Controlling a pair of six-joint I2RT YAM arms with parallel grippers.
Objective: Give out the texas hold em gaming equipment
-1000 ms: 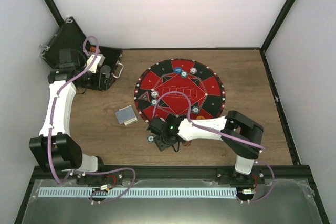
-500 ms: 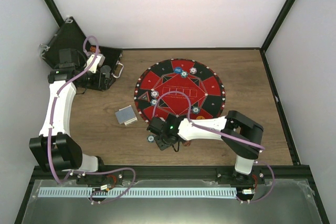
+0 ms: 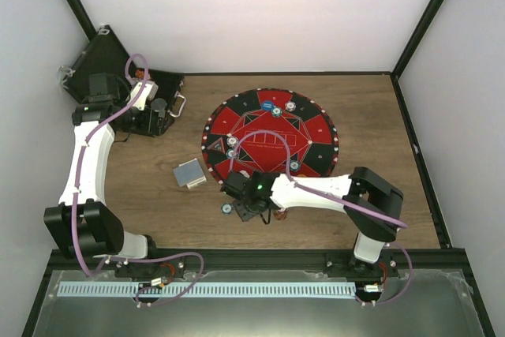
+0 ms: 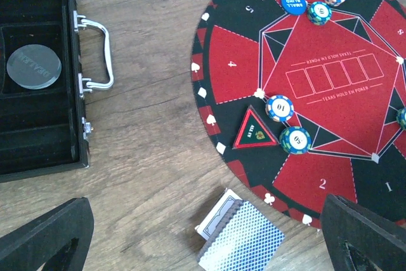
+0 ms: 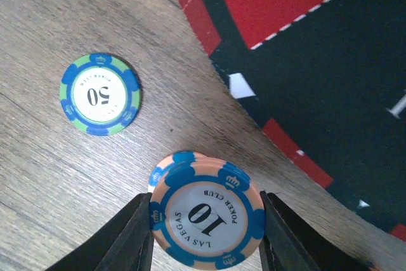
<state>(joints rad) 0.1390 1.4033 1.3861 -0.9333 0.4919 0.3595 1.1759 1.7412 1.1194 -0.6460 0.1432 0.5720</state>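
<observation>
**Right claw pinches a 10 chip**

The right claw [image 5: 207,239] has just squeezed in. Its two fingers now press on both sides of one pink-and-blue 10 chip [image 5: 206,217], while a second one lies on the table below it. The held chip is over the wooden table [image 5: 38,176], just off the near left edge of the round mat [image 5: 330,61]. So the grab looks done, and the move onto the mat can come next.

A green 50 chip [image 5: 100,94] lies on the wood close by. The left claw [image 4: 203,233] hangs wide open and holds nothing, near the black case [image 4: 38,125] at the table's far left corner.

Only the right wrist view shows the numbers. From the top, the claw hides its chip. Only the left wrist view shows the card deck [image 4: 241,239] well, and the blue SMALL BLIND button [image 4: 293,1] near the mat's far edge.
</observation>
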